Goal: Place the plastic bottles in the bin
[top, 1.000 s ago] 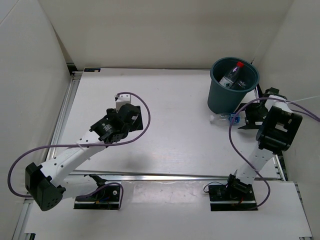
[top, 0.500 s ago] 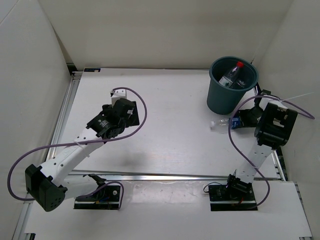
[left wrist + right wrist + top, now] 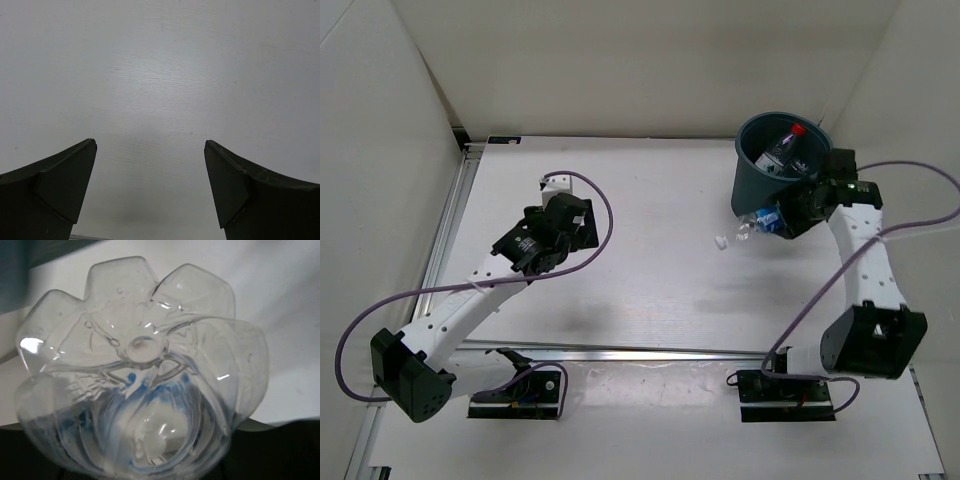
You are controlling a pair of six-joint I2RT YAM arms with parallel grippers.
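The bin (image 3: pixel 752 190), a round dark teal bucket, stands at the far right of the white bench (image 3: pixel 640 290). Inside it a clear plastic bottle with a red cap (image 3: pixel 782 148) lies tilted, cap toward the bin's far rim and its dark label lower down. Any print on that label is too small to read.

The right hand (image 3: pixel 778 216) is just outside the bin, at its near side, and pinches a second clear bottle with a blue label (image 3: pixel 758 220). From above, this bottle is held in the air in front of the bin's outer wall, neck pointing away from the hand. It is clear of the bench. In the right wrist view its petal-shaped base fills the picture. Blue from the label shows through the plastic, but no lettering can be made out, and a strip of the teal bin wall shows at the upper left.

The small white piece (image 3: pixel 720 242) at the end of that bottle's neck, on the side away from the bin, is its cap.

The left hand (image 3: pixel 150 147) is well apart from the bin, over bare bench, its two dark fingers spread wide with nothing between them.
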